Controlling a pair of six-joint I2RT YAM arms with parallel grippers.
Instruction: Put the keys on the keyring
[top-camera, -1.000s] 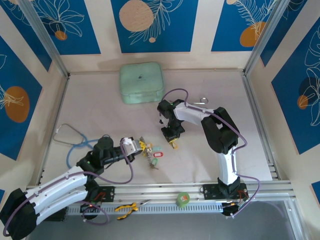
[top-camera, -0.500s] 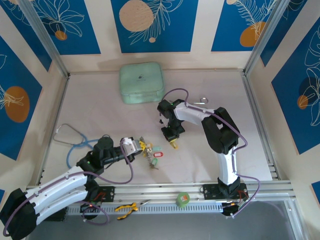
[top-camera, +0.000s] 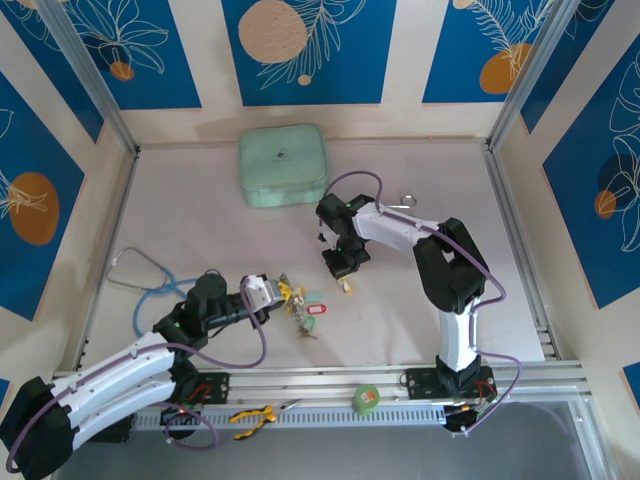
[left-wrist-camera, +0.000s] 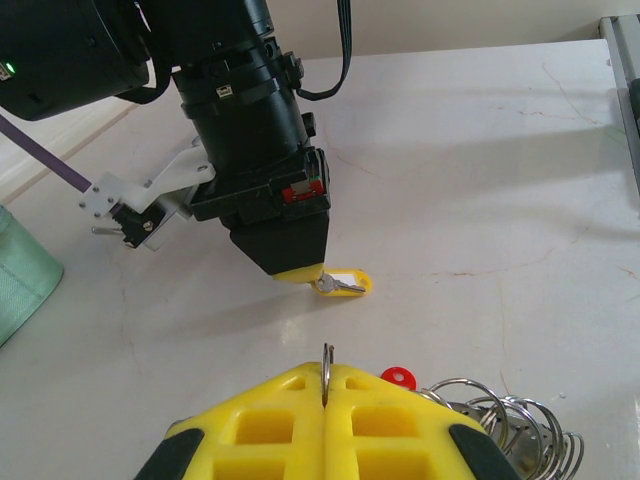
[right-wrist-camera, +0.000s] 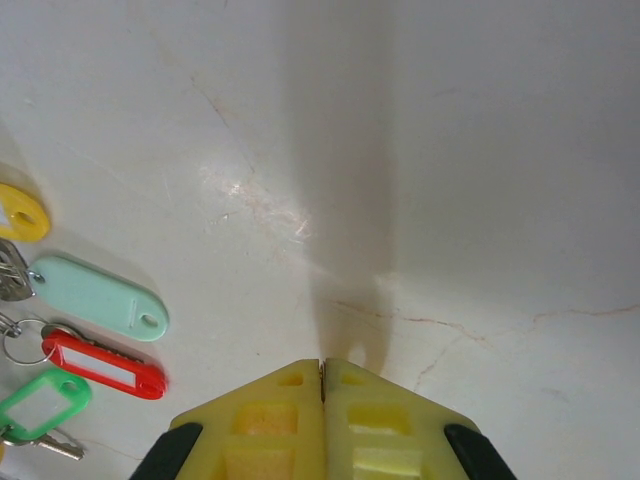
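**Counter** (top-camera: 200, 220): pale and faintly veined. Blue-and-cream patterned walls close it on the far, left and right sides, and an aluminium rail (top-camera: 320, 380) closes the near side. The right strip and the far left quarter are bare. The near middle is crowded.

**Mint case** (top-camera: 283, 165): near the far wall, left of centre, apart from both arms.

**Stethoscope** (top-camera: 145, 280): near the left edge, beside the left arm.

**Keys** (top-camera: 303, 305): a loose cluster at near centre, just right of the left jaws. They are small silvery blades on plastic tags, lying flat and close together: yellow tag (right-wrist-camera: 20, 212), pale mint tag (right-wrist-camera: 100, 297), red tag (right-wrist-camera: 100, 365), green tag (right-wrist-camera: 40, 400).

**Single key** (left-wrist-camera: 342, 282): yellow-tagged and apart from the cluster. It lies at the tip of the right jaws and seems to touch them. Whether it is gripped cannot be told.

**Keyring** (left-wrist-camera: 326, 358): a thin silvery edge standing upright between the left jaws. Wire rings (left-wrist-camera: 490, 420) coil just beside it.

**Left jaws**: closed, pinching the keyring.

**Right jaws**: closed, pointing down close over the counter.
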